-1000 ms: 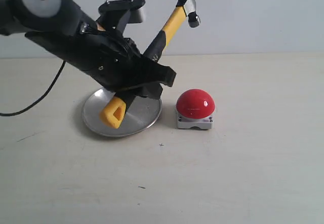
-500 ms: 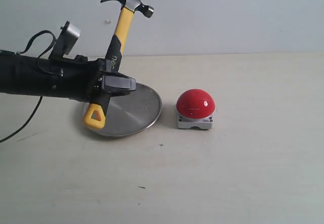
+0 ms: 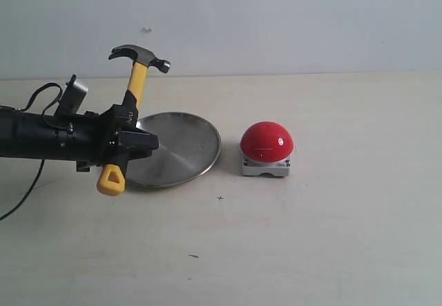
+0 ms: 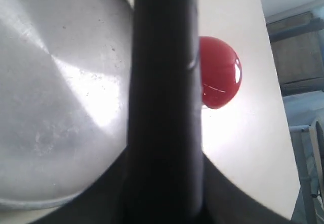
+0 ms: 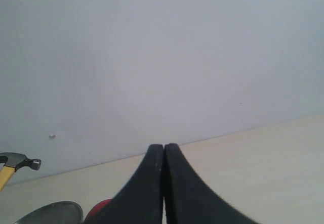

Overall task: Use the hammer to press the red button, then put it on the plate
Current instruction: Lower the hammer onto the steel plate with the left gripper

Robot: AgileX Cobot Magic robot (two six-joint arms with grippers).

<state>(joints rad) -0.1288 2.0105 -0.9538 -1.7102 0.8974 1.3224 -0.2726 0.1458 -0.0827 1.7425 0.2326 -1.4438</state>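
Item: hammer (image 3: 137,81), claw type, yellow-and-black handle, clamped by the left gripper (image 3: 131,142) around its black grip; stands near upright at centre left of the exterior frame, head toward the upper left, yellow loop hanging clear of the table (image 3: 331,216) just outside the plate's left rim. Item: plate (image 3: 186,147), dull silver, left of centre, nothing in it. Item: red button (image 3: 266,142), just right of the plate, well apart from the hammer head. Item: right gripper (image 5: 163,183), jaws pressed together, holding nothing, raised and facing the wall. Stage, as judged: hammer being brought to the plate for set-down; whether the button was pressed cannot be told. Next move calls for shifting rightward over the dish, tipping the handle flat, lowering until it rests inside the rim, then releasing. Change: a second ago the hammer leaned right with its head high above the button; half a second ago it stood taller over the plate's left side; now it is lower and further left; button and plate unmoved
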